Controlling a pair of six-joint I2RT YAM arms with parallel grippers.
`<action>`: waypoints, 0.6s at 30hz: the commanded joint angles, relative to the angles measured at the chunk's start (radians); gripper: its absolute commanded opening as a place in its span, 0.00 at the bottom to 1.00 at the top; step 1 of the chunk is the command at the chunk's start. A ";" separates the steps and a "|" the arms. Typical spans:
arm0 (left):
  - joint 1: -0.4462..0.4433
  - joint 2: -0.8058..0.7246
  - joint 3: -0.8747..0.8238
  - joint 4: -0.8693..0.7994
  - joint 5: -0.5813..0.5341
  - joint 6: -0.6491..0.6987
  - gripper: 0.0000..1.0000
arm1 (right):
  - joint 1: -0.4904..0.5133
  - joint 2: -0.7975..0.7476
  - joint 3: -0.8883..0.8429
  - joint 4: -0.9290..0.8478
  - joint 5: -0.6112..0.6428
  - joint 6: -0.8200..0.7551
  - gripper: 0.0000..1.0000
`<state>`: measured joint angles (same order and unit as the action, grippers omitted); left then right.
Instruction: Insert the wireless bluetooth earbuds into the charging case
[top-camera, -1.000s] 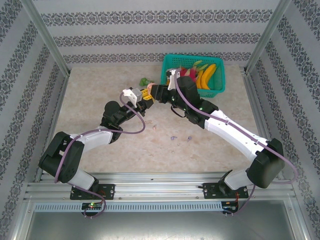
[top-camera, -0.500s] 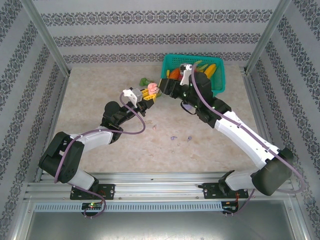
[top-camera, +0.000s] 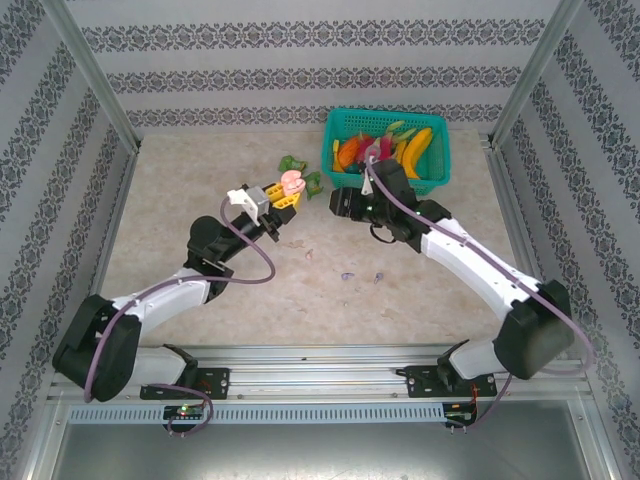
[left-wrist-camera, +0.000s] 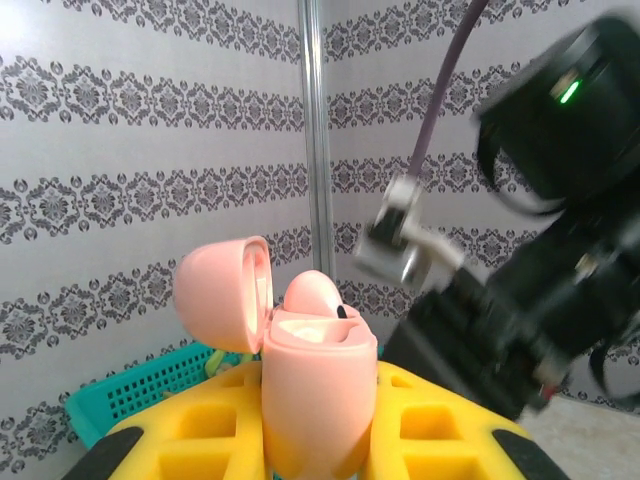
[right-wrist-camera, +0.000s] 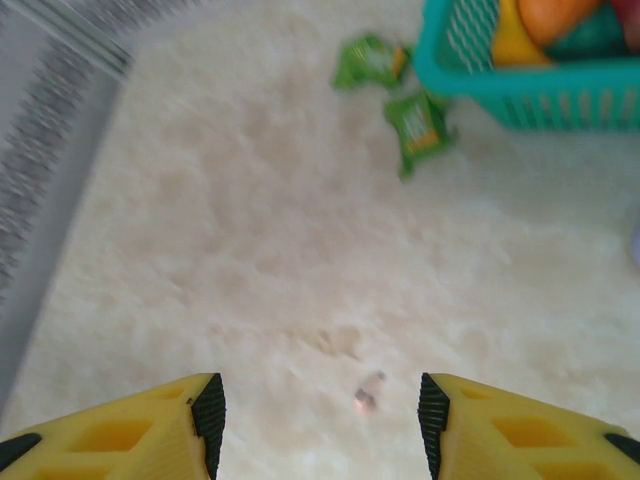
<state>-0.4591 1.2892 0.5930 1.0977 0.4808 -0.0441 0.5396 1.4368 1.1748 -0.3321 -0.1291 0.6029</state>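
- Your left claw (left-wrist-camera: 315, 438) clamped the pink charging case (left-wrist-camera: 318, 365), lid open, lower centre of frame.
- Your right claw (right-wrist-camera: 320, 410) stood open; one pink earbud (right-wrist-camera: 367, 400) lay on the bench (right-wrist-camera: 250, 250), seen between its fingers.

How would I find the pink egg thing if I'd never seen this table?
Start at the teal basket at the table's back right. Just left of it, the left hand is shut on a round pale pink case. Unlike the green wrappers beside it, it is smooth and egg-shaped, with its lid flipped open.
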 joint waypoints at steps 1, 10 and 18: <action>-0.013 -0.062 -0.032 -0.033 -0.023 0.026 0.00 | 0.026 0.067 -0.008 -0.089 -0.010 -0.020 0.55; -0.008 -0.224 -0.136 -0.094 -0.090 0.030 0.00 | 0.183 0.295 0.089 -0.147 0.097 0.006 0.56; -0.003 -0.339 -0.195 -0.154 -0.124 0.042 0.00 | 0.200 0.484 0.207 -0.121 0.056 0.002 0.56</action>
<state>-0.4587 0.9871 0.4114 0.9649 0.3809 -0.0250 0.7395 1.8805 1.3357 -0.4587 -0.0689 0.6033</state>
